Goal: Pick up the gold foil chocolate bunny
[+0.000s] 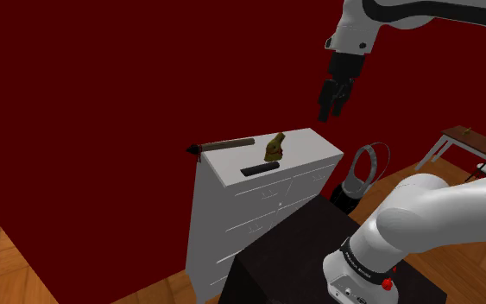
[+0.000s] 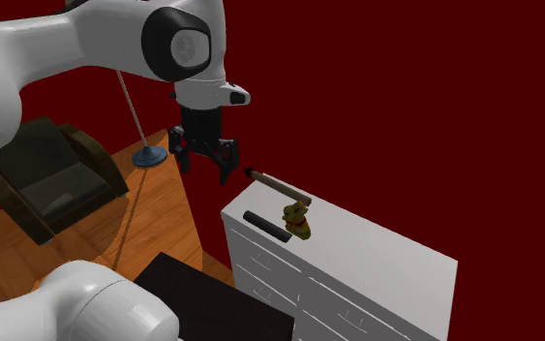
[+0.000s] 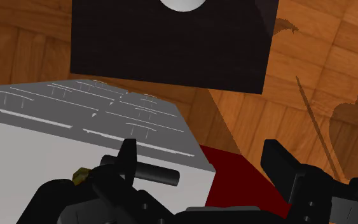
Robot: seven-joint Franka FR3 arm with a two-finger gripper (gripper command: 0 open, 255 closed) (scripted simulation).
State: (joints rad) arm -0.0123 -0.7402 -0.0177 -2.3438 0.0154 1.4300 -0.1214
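**Dresser top, counted.** One white dresser [image 1: 258, 212] carries three things. One gold bunny [image 1: 274, 147] stands upright near the middle of the top. One short black bar [image 1: 258, 168] lies just beside it toward the drawer-front edge, and one long brown rod [image 1: 225, 144] lies along the far edge. The arm arches overhead. The gripper [image 1: 334, 99] points down, fingers wide apart and empty, in the air above the dresser's level and apart from the bunny.

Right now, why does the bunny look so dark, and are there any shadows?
Shoulder view: the bunny looks dull olive-gold, with no shiny glare, on the pale dresser top. Second exterior view: it is just as dim near the dark red wall. Wrist view: past the open end effector, dark shadow shapes lie on the wooden floor.
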